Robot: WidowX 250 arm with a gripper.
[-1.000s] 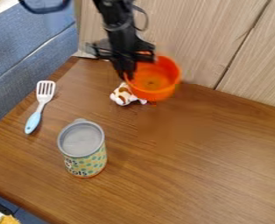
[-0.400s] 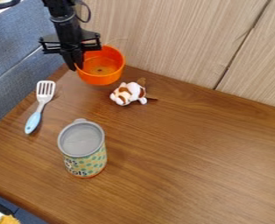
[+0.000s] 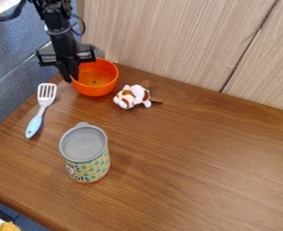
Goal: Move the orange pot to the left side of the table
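My hand [image 3: 70, 76] hangs down at upper left in view, fingers clamped on the pot's [image 3: 96, 86] left rim. Pot's upright, by the counter's [image 3: 186, 149] upper-left corner, near the toy [image 3: 132, 96]. Versus first frame: hand and pot well left, toy uncovered. Versus second: both slightly left, lower in view. Spatula [image 3: 41, 108] unmoved.

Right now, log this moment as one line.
gripper: holding orange pot by left rim | pot: upright, upper left of view | plush toy: right of pot
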